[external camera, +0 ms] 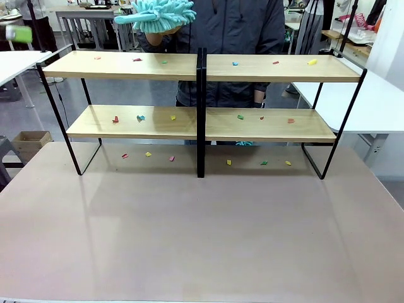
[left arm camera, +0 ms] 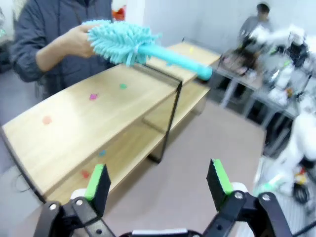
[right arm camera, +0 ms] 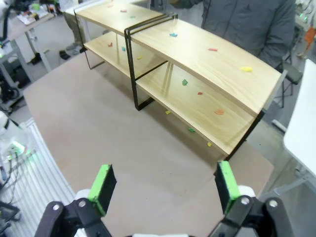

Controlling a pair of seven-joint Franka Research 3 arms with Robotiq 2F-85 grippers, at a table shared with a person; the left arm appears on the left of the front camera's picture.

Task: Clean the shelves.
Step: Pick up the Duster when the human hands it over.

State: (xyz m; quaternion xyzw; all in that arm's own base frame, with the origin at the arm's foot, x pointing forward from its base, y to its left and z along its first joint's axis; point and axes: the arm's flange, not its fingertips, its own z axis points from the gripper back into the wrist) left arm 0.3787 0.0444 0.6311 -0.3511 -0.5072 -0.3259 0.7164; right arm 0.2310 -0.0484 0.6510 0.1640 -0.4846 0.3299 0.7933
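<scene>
The shelves (external camera: pixel 265 71) stand across the far half of the table, two light wooden boards on a black frame. Small coloured scraps (external camera: pixel 139 118) lie on both boards and on the table beneath. Behind them a person holds a fluffy turquoise duster (external camera: pixel 158 16) by its head. In the left wrist view the duster (left arm camera: pixel 121 42) hovers by the shelves' (left arm camera: pixel 98 123) middle in the person's hand (left arm camera: pixel 71 42), its handle pointing toward me. My left gripper (left arm camera: pixel 158 180) is open, short of the handle. My right gripper (right arm camera: pixel 165 185) is open above the table, off the shelves' (right arm camera: pixel 207 64) right end.
The brown table (external camera: pixel 202 240) stretches bare in front of the shelves. White tables flank it at left (external camera: pixel 16 63) and right (external camera: pixel 379 101). A cardboard box (external camera: pixel 28 142) sits on the floor at left. A blurred green pad (external camera: pixel 19 33) shows at the far upper left.
</scene>
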